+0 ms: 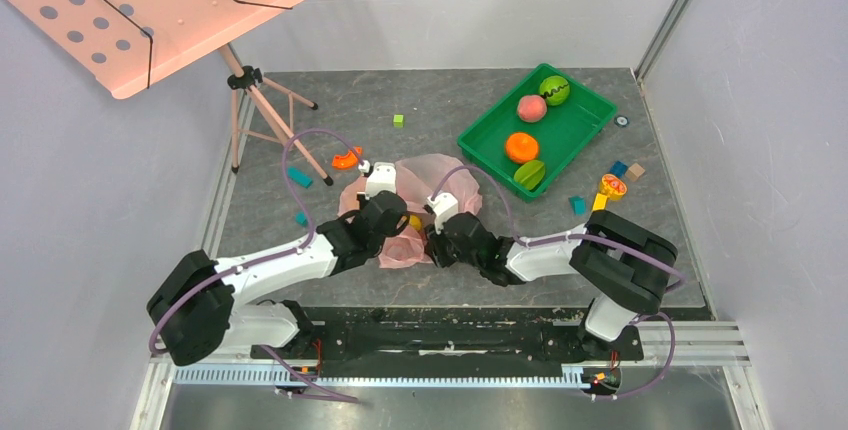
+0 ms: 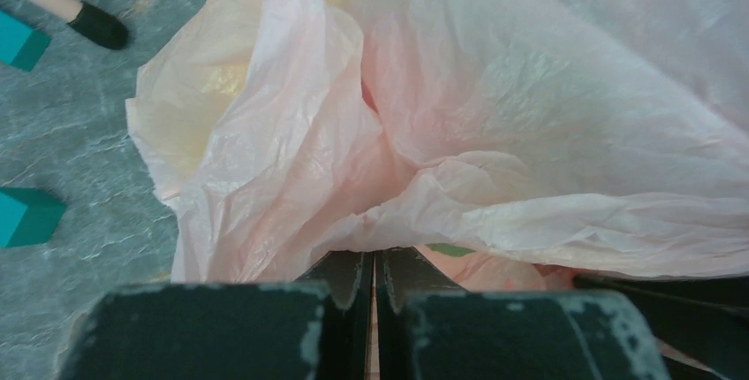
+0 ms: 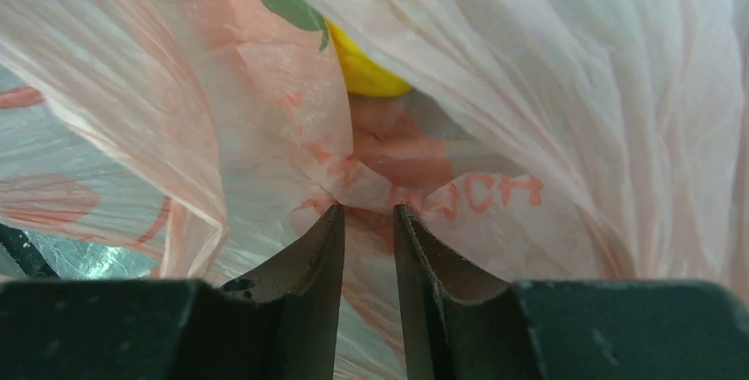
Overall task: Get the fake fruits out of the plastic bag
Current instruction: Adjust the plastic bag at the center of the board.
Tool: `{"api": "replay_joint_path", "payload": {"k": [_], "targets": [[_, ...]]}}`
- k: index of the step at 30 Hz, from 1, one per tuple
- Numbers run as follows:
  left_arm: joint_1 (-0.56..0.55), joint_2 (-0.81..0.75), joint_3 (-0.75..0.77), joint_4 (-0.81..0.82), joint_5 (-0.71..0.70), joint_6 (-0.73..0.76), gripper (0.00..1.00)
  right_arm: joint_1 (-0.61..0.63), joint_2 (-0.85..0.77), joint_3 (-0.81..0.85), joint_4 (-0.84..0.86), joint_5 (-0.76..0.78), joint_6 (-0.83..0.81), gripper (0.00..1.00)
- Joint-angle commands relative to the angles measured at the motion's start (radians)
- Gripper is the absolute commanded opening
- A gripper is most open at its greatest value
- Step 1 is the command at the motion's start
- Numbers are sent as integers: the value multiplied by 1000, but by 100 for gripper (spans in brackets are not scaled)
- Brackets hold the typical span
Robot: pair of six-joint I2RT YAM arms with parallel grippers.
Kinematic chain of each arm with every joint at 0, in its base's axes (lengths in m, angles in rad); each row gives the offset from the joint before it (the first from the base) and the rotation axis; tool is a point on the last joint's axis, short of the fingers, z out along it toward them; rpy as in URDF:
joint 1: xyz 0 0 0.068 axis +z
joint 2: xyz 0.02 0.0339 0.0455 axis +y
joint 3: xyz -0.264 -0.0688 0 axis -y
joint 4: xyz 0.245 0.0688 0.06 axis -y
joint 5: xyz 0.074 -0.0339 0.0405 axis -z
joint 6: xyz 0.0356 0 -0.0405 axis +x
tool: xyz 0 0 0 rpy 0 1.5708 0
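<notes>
Between right pincer (image 3: 367, 210) tips: plastic bag (image 3: 548, 88); yellow fruit (image 3: 366, 75) beyond.

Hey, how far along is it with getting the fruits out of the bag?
Early. Done: nothing I can confirm. In hand: left gripper pinches the plastic bag; right gripper is still open around it. Remaining: a yellow fruit sits inside; others may be hidden.
</notes>
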Motion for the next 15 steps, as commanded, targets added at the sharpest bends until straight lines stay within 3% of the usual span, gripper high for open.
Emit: {"api": "replay_joint_path", "payload": {"k": [1, 15], "targets": [[4, -34, -16, 116, 64, 4, 2, 2, -10, -54, 114, 28, 60, 30], [-12, -16, -32, 264, 266, 30, 2, 2, 4, -59, 155, -7, 112, 31]]}}
